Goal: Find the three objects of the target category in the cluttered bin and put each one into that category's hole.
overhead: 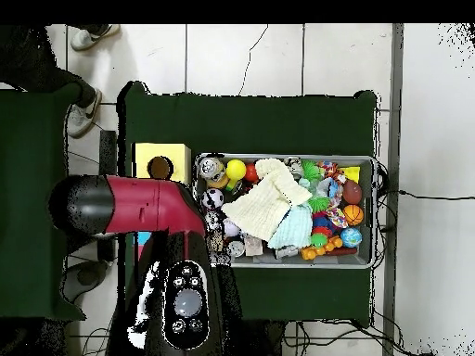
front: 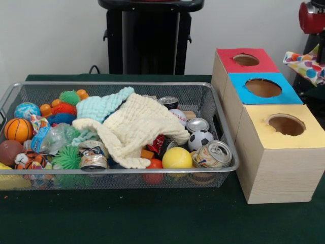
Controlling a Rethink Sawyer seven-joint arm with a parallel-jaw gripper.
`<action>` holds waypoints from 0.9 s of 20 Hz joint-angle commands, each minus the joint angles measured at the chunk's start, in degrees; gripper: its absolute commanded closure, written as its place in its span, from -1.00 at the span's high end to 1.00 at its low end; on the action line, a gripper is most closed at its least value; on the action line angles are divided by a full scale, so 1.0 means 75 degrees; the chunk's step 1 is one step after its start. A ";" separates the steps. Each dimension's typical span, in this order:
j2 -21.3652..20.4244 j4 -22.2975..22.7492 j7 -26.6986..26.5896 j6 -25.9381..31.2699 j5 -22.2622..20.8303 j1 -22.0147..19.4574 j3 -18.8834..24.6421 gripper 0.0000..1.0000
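The wire-mesh bin (front: pixel 122 171) lies long across the green table, heaped with three sorts of thing. Nothing I see says which sort is wanted.

- **Cans:** a crushed silver can (front: pixel 216 153) lies on its side in the corner next to the boxes. A second dented can (front: pixel 93 156) sits near the front rim, a silver can top (front: pixel 197 124) faces up, and a dark can (front: pixel 168 102) stands by the back wall.
- **Cloths:** a cream waffle-weave cloth (front: pixel 137 127) sprawls over the middle, with a mint-green cloth (front: pixel 104 105) behind it and touching it.
- **Balls:** a yellow ball (front: pixel 177 158), a small football (front: pixel 200 139), a baseball (front: pixel 178 117) and a little basketball (front: pixel 18 129), among spiky rubber toys.

Just beside the bin's short end stand three wooden boxes in a row, each with a round hole: a red-topped box (front: pixel 228 63), a blue-topped box (front: pixel 244 94) and a yellow-topped box (front: pixel 304 137).

From above, the red arm (overhead: pixel 139 204) hangs over the boxes with its rounded end past them, on the side away from the bin. I judge everything in the bin lies away from it along the bin's length, the cans nearest. Its gripper is set closed, but I cannot tell just how it is angled.

A red printed can (front: pixel 156 144) peeps from under the cream cloth, but I can read no writing there or anywhere else.
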 commanded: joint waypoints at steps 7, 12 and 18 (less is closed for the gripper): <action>0.0031 -0.0392 0.1210 0.1564 0.0219 -0.0524 0.0374 -1.00; 0.0296 -0.0500 0.0946 0.1289 0.0124 -0.0683 0.0465 -1.00; 0.0662 -0.0799 0.0887 0.1043 -0.0057 -0.0673 0.0486 -1.00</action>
